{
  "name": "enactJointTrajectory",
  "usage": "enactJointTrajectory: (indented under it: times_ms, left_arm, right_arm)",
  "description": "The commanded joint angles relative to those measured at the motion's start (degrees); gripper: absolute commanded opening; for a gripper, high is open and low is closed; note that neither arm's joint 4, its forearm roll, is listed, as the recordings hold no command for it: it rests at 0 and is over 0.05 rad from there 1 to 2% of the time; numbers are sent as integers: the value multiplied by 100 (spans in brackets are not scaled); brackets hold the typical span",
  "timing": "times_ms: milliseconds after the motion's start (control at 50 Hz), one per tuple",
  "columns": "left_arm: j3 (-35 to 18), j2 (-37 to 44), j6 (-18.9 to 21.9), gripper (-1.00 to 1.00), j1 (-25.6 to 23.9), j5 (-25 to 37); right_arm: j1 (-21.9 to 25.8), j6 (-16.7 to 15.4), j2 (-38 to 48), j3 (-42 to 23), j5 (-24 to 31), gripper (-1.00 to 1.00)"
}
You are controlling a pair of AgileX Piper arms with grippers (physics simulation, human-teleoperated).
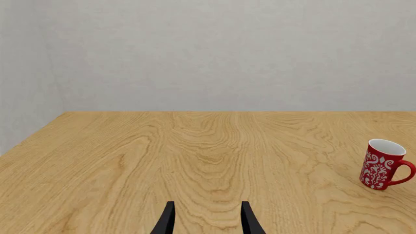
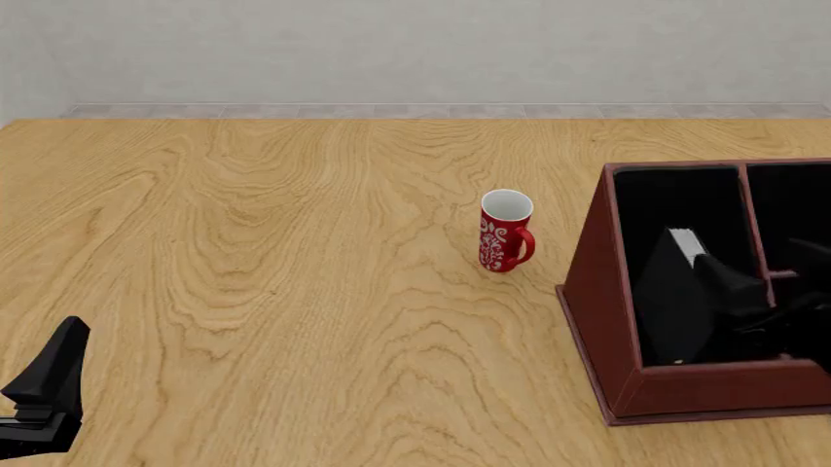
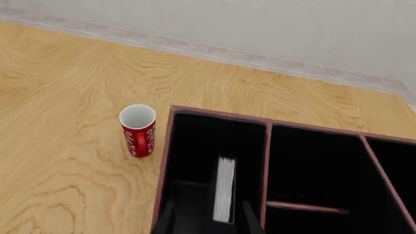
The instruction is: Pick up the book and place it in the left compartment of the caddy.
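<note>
At lower right of the front view, I'm holding my right gripper (image 3: 206,219) parted astride the book (image 3: 225,189), standing inside the caddy's (image 2: 601,292) left compartment (image 2: 675,209); the left gripper (image 1: 206,219) is idling, spread.

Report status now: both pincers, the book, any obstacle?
Left pincer open, idle. Right pincer open over book in left compartment. Mug outside caddy.

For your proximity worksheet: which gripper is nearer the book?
Right. The right gripper is over the book inside the caddy; the left gripper sits far across the table.
</note>
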Motion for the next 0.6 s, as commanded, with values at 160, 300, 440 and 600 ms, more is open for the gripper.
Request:
enactJointTrajectory:
  times_ms: [160, 300, 440, 600]
  left_arm:
    - [0, 0, 0, 100, 0, 0]
    - [0, 0, 0, 100, 0, 0]
    - [0, 0, 0, 100, 0, 0]
    - [0, 0, 0, 100, 0, 0]
  right_arm:
    - [218, -145, -1014, -312, 855, 100]
    - [323, -212, -1316, -580, 1241, 100]
    - [450, -260, -1494, -871, 1528, 100]
    - [576, -291, -1666, -972, 1703, 100]
